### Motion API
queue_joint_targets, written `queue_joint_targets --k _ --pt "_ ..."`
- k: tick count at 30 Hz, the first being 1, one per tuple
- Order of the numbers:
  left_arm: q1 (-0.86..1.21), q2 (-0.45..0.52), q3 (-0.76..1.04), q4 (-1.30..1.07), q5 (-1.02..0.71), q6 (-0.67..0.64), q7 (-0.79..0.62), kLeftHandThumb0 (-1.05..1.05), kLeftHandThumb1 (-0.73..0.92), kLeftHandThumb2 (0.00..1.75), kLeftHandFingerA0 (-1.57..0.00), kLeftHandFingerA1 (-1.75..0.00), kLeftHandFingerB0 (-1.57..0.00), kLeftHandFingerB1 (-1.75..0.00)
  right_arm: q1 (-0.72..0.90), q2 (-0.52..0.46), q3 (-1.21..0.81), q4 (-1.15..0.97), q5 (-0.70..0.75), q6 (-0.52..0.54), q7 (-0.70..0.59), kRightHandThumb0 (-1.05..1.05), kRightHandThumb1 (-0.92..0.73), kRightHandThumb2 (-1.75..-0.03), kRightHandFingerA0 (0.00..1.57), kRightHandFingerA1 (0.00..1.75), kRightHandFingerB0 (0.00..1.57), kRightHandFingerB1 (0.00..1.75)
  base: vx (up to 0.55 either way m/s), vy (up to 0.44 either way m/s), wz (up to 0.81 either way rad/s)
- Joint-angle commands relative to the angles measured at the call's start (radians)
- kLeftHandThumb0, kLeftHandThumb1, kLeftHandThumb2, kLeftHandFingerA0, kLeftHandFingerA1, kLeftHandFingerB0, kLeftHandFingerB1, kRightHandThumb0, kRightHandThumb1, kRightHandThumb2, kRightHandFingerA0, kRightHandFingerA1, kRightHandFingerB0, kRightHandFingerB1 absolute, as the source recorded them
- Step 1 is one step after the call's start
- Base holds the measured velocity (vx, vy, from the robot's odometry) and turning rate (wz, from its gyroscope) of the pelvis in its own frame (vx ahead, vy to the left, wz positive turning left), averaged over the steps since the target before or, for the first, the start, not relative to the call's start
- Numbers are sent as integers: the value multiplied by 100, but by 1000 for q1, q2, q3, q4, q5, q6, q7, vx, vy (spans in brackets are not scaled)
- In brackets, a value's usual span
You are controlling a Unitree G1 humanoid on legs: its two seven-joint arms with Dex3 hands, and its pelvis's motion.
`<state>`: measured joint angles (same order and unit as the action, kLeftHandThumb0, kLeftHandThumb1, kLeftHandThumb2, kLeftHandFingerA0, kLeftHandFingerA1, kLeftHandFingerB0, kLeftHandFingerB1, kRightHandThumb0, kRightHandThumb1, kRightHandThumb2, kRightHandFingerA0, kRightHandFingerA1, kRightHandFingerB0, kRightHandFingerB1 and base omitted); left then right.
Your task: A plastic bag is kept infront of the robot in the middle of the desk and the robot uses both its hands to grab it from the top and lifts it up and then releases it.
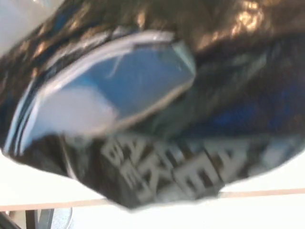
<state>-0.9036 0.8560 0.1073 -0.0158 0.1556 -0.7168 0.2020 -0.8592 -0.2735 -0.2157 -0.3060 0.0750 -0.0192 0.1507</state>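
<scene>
The crumpled glossy black plastic bag with pale lettering (157,119) is seen filling the view above the white desk (267,183), whose edge runs from 8 to 4 o'clock; neither robot hand is visible, so grip cannot be judged, and a release here could drop it over that edge.

Glossy, crinkled black plastic bag (228,71); the desk (28,188) looks smooth, perhaps matt.

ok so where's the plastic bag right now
In the head view the plastic bag fills nearly the whole picture, close to the camera, with the white desk showing only below it; neither hand is visible.
</scene>
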Motion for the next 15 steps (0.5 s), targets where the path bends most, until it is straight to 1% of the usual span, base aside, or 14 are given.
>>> queue_joint_targets --k 1,2,3,4,5,6,7,8,9,10,11,12,13,15 --pt "-123 10 -23 221 139 -8 -48 -35 76 66 -102 -163 -68 -121 -115 -78 21 262 -98 -31 -38 -39 -78 -63 82 166 62 133 0 0 0" --pt "-155 11 -38 284 149 -29 -55 -35 78 63 -99 -162 -65 -123 -140 -92 30 322 -108 -39 -33 -38 -79 -63 81 163 62 126 0 0 0" --pt "-173 11 -46 313 155 -36 -58 -35 78 63 -99 -162 -65 -123 -152 -97 36 351 -115 -48 -34 -38 -79 -63 81 163 62 126 0 0 0" --pt "-251 3 -83 447 184 -62 -53 -36 77 70 -90 -167 -61 -125 -204 -110 61 470 -156 -107 -53 -35 -78 -66 77 167 61 126 0 0 0" --pt "-261 2 -88 465 188 -67 -52 -36 77 70 -90 -167 -61 -125 -210 -112 64 486 -160 -115 -56 -35 -78 -66 77 167 61 126 0 0 0" --pt "-309 -4 -107 531 210 -76 -41 -38 78 70 -89 -171 -55 -122 -234 -120 74 536 -174 -132 -64 -35 -81 -67 72 169 57 137 0 0 0" --pt "-360 -8 -131 605 234 -82 -34 -36 81 66 -90 -173 -55 -122 -261 -131 90 593 -200 -154 -79 -33 -81 -62 65 168 52 135 0 0 0" --pt "-376 -8 -140 630 241 -87 -32 -36 81 66 -90 -173 -55 -122 -270 -135 96 613 -209 -165 -85 -33 -81 -62 65 168 52 135 0 0 0" --pt "-450 -12 -181 729 290 -66 -20 -36 82 64 -86 -173 -54 -121 -324 -147 119 694 -237 -142 -99 -35 -81 -64 63 151 63 99 0 0 0" --pt "-480 -14 -200 766 307 -62 -20 -32 80 66 -85 -173 -53 -125 -349 -153 128 738 -249 -152 -110 -38 -79 -67 67 141 66 94 0 0 0" --pt "-508 -17 -218 798 321 -58 -22 -32 80 66 -85 -173 -53 -125 -373 -160 135 783 -260 -166 -121 -38 -79 -67 67 141 66 94 0 0 0" --pt "-555 -26 -254 857 360 -40 -10 -32 78 68 -89 -164 -63 -105 -416 -167 147 866 -271 -169 -135 -39 -80 -67 63 150 62 109 0 0 0" --pt "-587 -33 -279 901 381 -28 -1 -33 78 68 -87 -166 -63 -109 -446 -170 155 924 -274 -174 -143 -39 -82 -64 64 151 61 116 0 0 0" --pt "-620 -42 -312 959 407 -15 19 -33 78 68 -86 -165 -63 -110 -483 -174 168 997 -284 -186 -158 -39 -81 -64 65 152 60 123 0 0 0"
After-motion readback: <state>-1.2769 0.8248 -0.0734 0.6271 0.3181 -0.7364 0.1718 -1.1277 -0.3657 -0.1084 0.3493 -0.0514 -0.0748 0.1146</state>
